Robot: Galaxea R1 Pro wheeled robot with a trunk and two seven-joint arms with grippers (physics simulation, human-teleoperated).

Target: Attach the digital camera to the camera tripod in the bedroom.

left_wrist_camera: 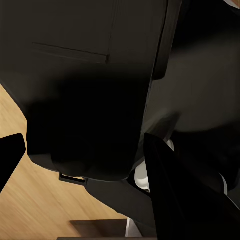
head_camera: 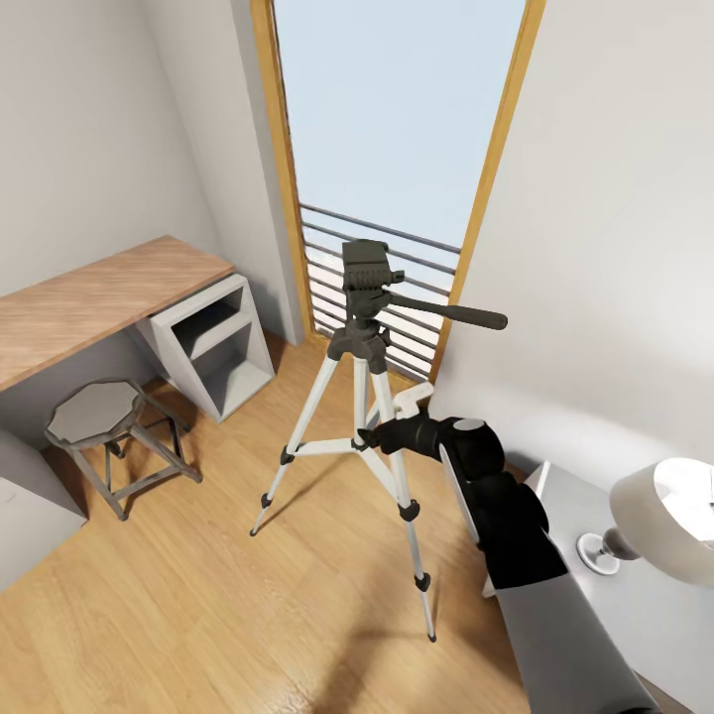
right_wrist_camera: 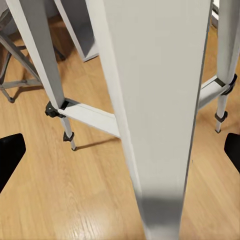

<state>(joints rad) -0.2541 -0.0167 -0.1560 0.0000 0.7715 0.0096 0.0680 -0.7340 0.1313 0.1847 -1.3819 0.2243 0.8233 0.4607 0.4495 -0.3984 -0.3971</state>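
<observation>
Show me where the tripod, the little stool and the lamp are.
camera tripod (head_camera: 365, 288), head view, on its black head.
stool (head_camera: 95, 413), head view, on its grey seat.
lamp (head_camera: 662, 516), head view, on its shade.

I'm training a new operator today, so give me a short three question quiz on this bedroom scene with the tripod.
1. True or false: a camera is already mounted on the camera tripod.
2. The right gripper is at which part of the tripod: a) pan handle b) leg c) head?
3. What stands under the wood-topped desk?

Key: 1. False, the tripod's head is bare. 2. b, open fingertips flank a silver leg. 3. A grey stool.
</observation>
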